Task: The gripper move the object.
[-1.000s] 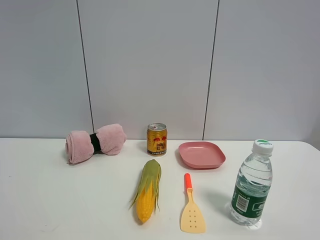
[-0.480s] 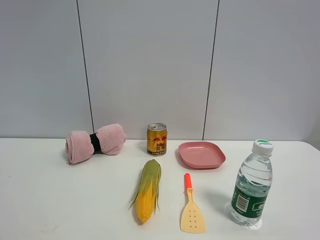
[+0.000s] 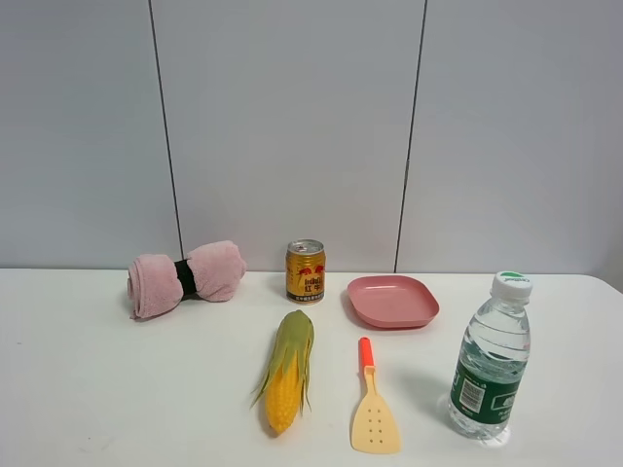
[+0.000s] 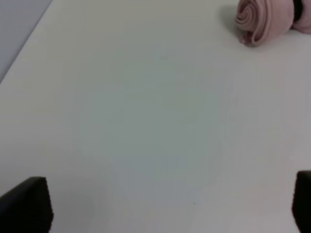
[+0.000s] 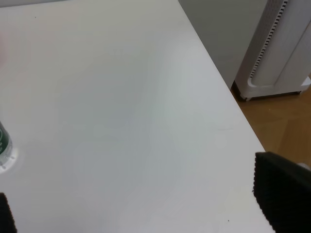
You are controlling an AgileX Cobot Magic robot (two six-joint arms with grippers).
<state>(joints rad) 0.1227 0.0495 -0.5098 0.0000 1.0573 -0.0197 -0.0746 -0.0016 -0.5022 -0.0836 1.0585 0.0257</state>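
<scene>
Exterior high view is showing the spatula [image 3: 374, 407] lying flat on the white surface [image 3: 117, 389], between the corn cob [image 3: 287, 371] and the water bottle [image 3: 492, 356]; both grippers' jaws are standing wide apart over bare surface, gripping nothing

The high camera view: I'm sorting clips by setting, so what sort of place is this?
Probably a lab or test room, not a kitchen: a bare white table against plain grey wall panels, with unrelated props set out in rows, such as a spatula, a corn cob and a rolled pink towel.
</scene>
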